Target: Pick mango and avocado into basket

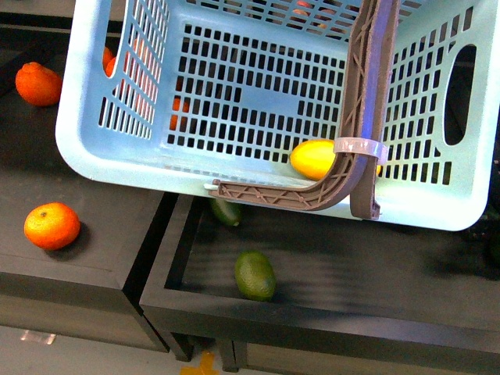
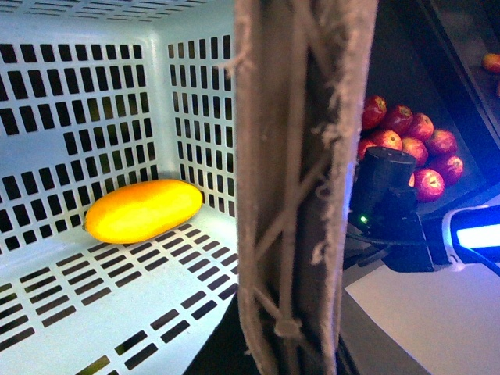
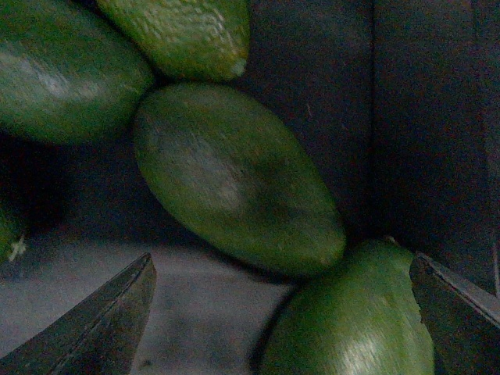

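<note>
The teal basket (image 1: 258, 101) hangs tilted above the black trays, its brown handle (image 1: 367, 101) standing up. My left gripper (image 2: 285, 351) is shut on that handle (image 2: 301, 187), which fills the middle of the left wrist view. The yellow-orange mango (image 2: 144, 209) lies on the basket floor against a wall, also showing as the mango (image 1: 315, 158) in the front view. My right gripper (image 3: 281, 328) is open low over a cluster of green fruit. A smooth dark green avocado (image 3: 359, 320) lies between its fingers (image 3: 101, 320), nearer the far one. Neither arm shows in the front view.
Another avocado (image 3: 234, 180) touches the one between my fingers, with a bumpy lighter green fruit (image 3: 183, 31) beyond. Two green fruits lie in the black tray (image 1: 328, 312) under the basket. Oranges (image 1: 51, 226) sit in the left tray. Red apples (image 2: 414, 148) are piled beyond the handle.
</note>
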